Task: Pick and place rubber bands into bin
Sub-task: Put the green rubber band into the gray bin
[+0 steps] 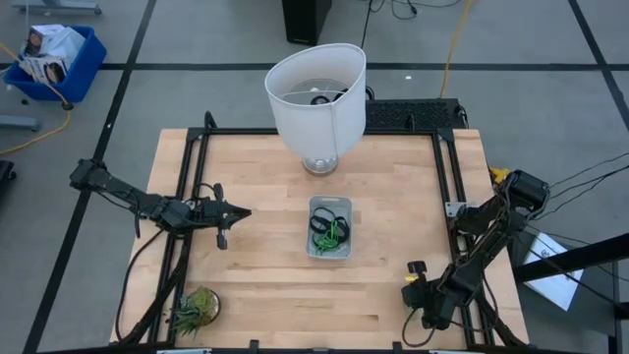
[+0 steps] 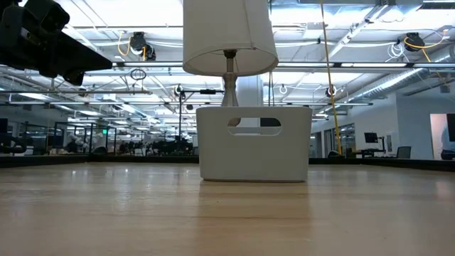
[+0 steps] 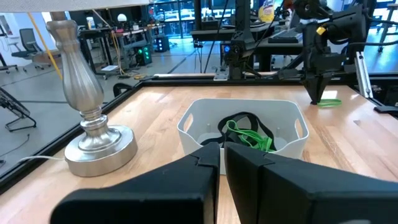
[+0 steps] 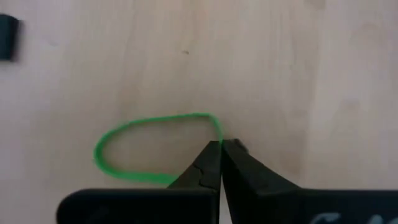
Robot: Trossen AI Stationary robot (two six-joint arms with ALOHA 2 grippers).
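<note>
Pale bin (image 1: 329, 227) mid-table holding green and dark rubber bands (image 1: 331, 230), one green band (image 4: 149, 146) flat on wood

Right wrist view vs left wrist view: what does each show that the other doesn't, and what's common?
Right wrist only: a close look at the right gripper, shut on the light-green rubber band lying on the wooden table.

Left wrist only: the bin with green and dark rubber bands inside, the lamp base, and the left gripper, shut and empty.

Both: that green band, the table and the right gripper.
</note>
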